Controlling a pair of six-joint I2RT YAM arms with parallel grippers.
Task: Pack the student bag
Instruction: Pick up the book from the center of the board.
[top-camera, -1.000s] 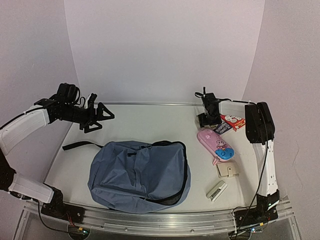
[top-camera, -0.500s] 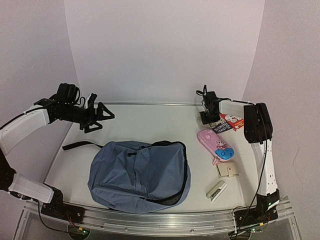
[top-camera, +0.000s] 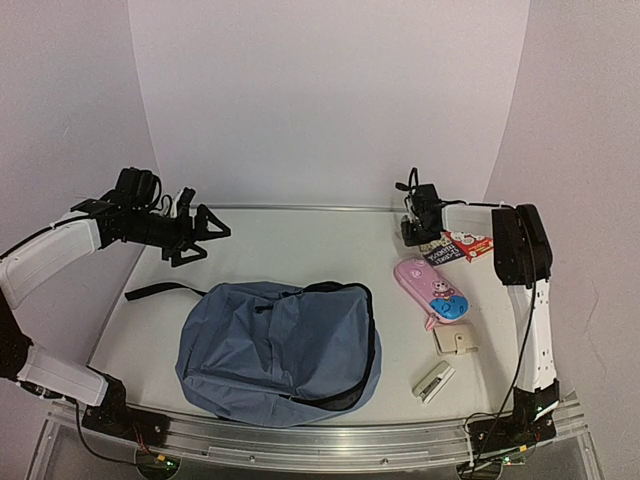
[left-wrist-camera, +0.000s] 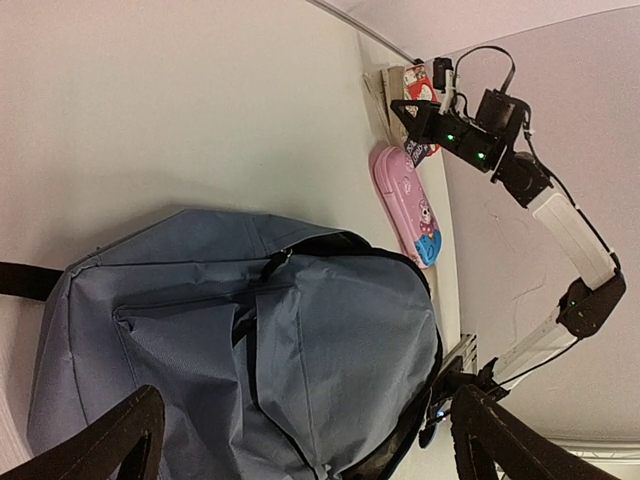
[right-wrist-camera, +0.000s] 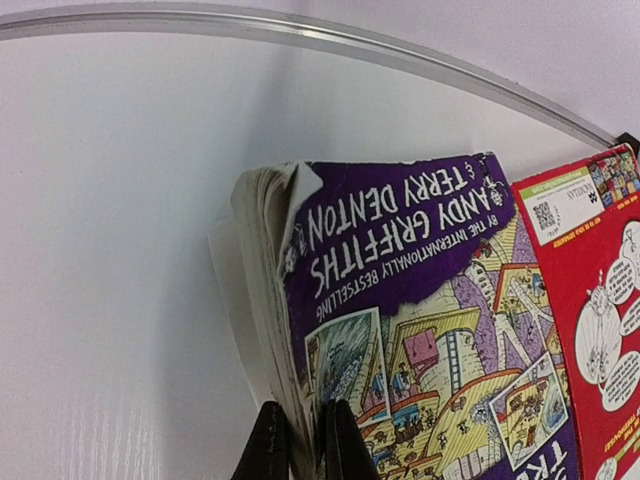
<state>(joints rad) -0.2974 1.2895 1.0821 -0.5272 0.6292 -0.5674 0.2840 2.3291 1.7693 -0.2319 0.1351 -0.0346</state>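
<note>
White table (top-camera: 300, 235): bag (top-camera: 280, 345) lies flat; left gripper (top-camera: 214, 240) spread wide, holding nothing; right gripper (top-camera: 413, 236) pinches book (right-wrist-camera: 400, 300) edge.

The student bag (top-camera: 275, 350) blocks the table's (top-camera: 300, 240) near middle; open surface runs along the far edge. A pink pencil case (top-camera: 432, 292) and books (top-camera: 462, 243) crowd the right edge.
</note>
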